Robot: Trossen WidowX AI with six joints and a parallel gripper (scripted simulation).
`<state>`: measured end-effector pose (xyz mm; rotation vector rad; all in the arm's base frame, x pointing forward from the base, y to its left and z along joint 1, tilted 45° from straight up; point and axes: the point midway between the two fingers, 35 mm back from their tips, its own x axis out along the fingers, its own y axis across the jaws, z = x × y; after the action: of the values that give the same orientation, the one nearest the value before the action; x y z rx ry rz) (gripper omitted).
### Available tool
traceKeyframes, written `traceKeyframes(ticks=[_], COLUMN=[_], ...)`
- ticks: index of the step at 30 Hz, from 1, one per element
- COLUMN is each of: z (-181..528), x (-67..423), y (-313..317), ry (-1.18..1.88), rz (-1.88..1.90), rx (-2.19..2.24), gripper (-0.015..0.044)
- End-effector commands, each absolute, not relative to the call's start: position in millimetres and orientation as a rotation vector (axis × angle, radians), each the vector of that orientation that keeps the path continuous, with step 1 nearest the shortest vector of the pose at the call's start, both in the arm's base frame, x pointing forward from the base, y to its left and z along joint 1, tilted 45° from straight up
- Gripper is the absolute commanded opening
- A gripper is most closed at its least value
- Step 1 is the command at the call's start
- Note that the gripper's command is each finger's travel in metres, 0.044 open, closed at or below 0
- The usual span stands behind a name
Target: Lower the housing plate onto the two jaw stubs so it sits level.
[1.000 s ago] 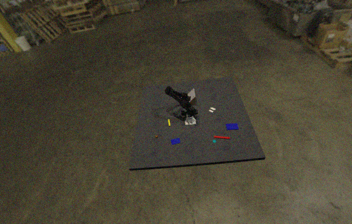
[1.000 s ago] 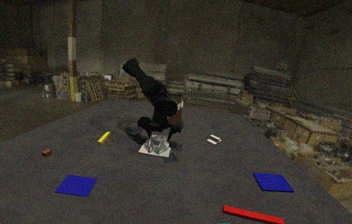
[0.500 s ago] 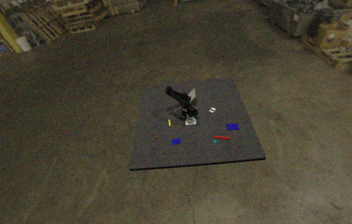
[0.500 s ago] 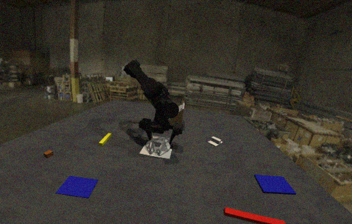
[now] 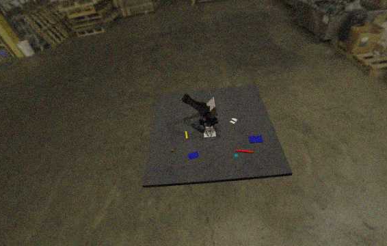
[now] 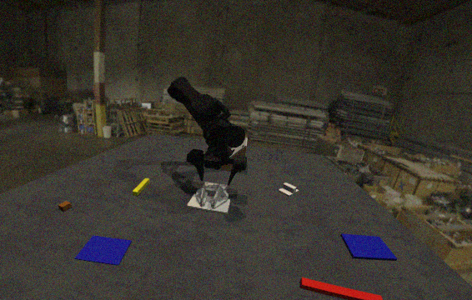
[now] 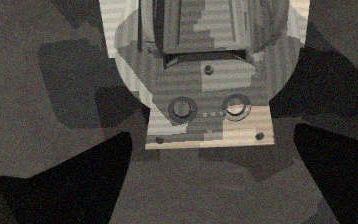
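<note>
Wrist view: tool [image 5: 208, 127] [image 6: 216, 183] [image 7: 212, 135] is standing wide, holding nothing; plate [image 6: 224, 207] [image 7: 210, 131] is looking stiff, its straight sides offering grip.

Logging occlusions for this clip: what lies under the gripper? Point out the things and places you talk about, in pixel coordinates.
Below the open gripper [image 5: 209, 126] [image 6: 216, 182] [image 7: 212, 135], the exterior view shows a grey jaw assembly [image 6: 212, 197] on a white base plate [image 6: 223, 208]. Whatever the housing covers underneath is hidden.

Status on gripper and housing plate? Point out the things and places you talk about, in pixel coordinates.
Gripper [image 5: 209, 127] [image 6: 216, 183] [image 7: 212, 135] open, nothing held, above grey-white assembly [image 5: 209, 134] [image 6: 208, 206] [image 7: 210, 137]. Housing plate seating: can't confirm. No loose part between fingers.
</note>
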<state>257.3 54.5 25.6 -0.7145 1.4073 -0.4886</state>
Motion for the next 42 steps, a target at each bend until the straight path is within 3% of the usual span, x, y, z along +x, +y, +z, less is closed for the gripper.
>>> traceKeyframes(ticks=[1, 7, 14, 42], z=[55, 52, 88, 89], x=[252, 248, 187, 185], y=[83, 83, 110, 111], ry=[1.393, 1.387, 1.399, 1.399], rz=[-0.480, -0.470, -0.474, -0.475], rx=[-0.704, -0.710, -0.704, -0.705], gripper=[0.0440, 0.0440, 0.0440, 0.0440])
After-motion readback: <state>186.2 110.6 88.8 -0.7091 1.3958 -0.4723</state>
